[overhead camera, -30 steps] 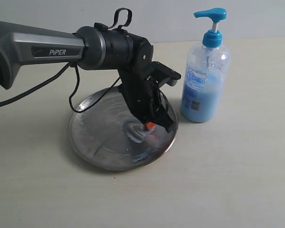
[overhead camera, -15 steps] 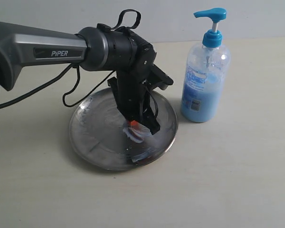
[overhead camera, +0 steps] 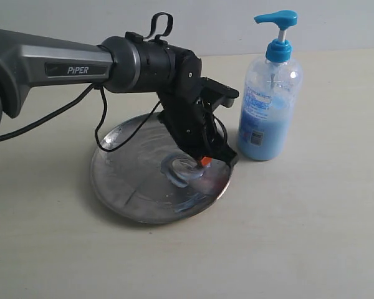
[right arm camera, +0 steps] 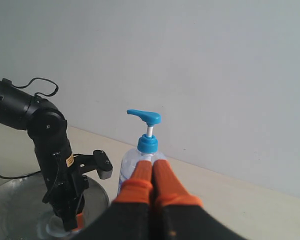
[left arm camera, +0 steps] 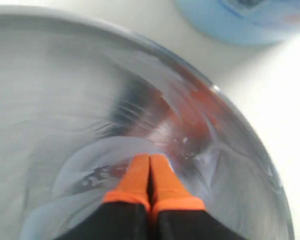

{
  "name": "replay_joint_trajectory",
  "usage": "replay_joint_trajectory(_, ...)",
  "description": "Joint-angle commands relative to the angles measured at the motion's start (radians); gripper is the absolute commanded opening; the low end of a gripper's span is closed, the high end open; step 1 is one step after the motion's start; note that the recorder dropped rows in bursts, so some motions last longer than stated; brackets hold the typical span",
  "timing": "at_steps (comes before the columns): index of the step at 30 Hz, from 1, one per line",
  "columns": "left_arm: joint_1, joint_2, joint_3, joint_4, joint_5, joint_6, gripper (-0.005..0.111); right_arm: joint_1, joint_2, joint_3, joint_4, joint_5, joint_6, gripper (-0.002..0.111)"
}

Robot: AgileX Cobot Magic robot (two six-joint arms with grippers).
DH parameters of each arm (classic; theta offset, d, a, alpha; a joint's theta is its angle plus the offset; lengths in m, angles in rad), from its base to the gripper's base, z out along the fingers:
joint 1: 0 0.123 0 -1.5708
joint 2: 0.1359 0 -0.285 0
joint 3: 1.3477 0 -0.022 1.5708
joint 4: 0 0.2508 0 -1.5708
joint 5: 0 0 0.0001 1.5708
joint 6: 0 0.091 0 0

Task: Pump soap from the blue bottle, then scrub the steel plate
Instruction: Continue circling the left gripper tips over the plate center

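Observation:
The steel plate (overhead camera: 124,180) lies on the table left of the blue bottle (overhead camera: 268,112), which stands upright with its pump head raised. A smear of pale soap (overhead camera: 181,171) sits on the plate's right half. My left gripper (overhead camera: 204,162) is shut, its orange tips pressed down into the soap near the plate's right rim. In the left wrist view the shut left gripper (left arm camera: 150,161) rests on the streaked plate (left arm camera: 50,90), with the bottle's base (left arm camera: 240,20) beyond the rim. My right gripper (right arm camera: 152,167) is shut and empty, held off the table, and looks at the bottle (right arm camera: 146,142) and plate (right arm camera: 10,205).
The left arm (overhead camera: 62,62) and its looping black cable (overhead camera: 100,128) reach in from the left over the plate. A pale wall (right arm camera: 190,60) runs behind the beige table (overhead camera: 299,237).
My left gripper has swung across the plate: leftward half a second ago, now back rightward toward the rim, smearing the soap. Bottle and right gripper have not moved.

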Motion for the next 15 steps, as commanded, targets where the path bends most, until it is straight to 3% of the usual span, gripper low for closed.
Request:
replay_joint_trajectory(1, -0.001, 0.051, 0.018, -0.068, 0.104, 0.078, 0.001, 0.000, -0.003, 0.006, -0.002, -0.011, 0.000, 0.000)
replay_joint_trajectory(7, 0.001, 0.051, 0.018, 0.081, 0.184, 0.069, 0.001, 0.000, -0.003, 0.006, -0.002, -0.011, 0.000, 0.000)
replay_joint_trajectory(15, 0.001, 0.051, 0.018, 0.351, 0.212, -0.074, 0.001, 0.000, -0.003, 0.006, -0.002, -0.011, 0.000, 0.000)
